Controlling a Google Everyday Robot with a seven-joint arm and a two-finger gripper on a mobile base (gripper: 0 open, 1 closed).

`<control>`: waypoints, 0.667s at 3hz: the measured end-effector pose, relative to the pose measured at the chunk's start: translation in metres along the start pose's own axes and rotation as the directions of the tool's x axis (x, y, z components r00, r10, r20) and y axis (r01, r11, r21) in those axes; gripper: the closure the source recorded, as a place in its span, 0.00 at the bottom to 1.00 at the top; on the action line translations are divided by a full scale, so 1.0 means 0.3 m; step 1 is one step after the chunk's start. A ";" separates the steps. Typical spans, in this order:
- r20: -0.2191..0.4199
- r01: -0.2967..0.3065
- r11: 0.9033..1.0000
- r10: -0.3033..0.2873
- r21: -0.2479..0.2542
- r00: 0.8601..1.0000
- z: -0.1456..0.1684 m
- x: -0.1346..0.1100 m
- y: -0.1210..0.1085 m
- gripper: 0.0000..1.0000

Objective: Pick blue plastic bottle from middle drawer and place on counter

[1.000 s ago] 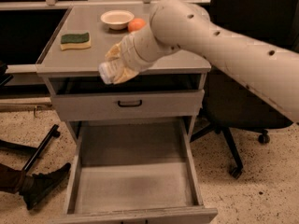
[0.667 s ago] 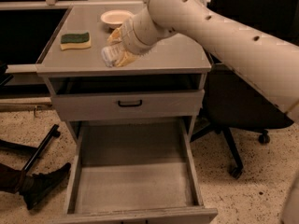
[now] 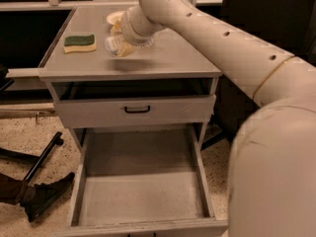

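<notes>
My gripper (image 3: 120, 42) is over the counter (image 3: 163, 58), just right of the sponge, and is shut on the blue plastic bottle (image 3: 112, 45). The bottle is pale and lies sideways in the fingers, a little above the counter top. The middle drawer (image 3: 143, 191) is pulled wide open below; its grey floor is bare. My arm reaches in from the right and covers much of that side.
A green and yellow sponge (image 3: 79, 43) lies on the counter's left part. A white bowl (image 3: 114, 17) sits at the back, partly behind the gripper. The shallower drawer with a black handle (image 3: 137, 109) is closed. Dark chair legs (image 3: 42, 157) are on the floor at left.
The gripper has carried the bottle up from the cabinet's front edge and back over the counter top. The arm now covers more of the view.
</notes>
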State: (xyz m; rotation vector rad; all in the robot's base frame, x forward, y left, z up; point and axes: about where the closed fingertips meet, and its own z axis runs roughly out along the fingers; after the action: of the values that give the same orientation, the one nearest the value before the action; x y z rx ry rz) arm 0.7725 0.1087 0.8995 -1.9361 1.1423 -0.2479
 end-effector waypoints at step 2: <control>0.008 -0.100 0.994 0.101 -0.034 0.995 0.110 0.061 -0.018 0.81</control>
State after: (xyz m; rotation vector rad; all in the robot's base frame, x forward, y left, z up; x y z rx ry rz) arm 0.8039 0.1142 0.8790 -1.9000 1.2403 -0.1658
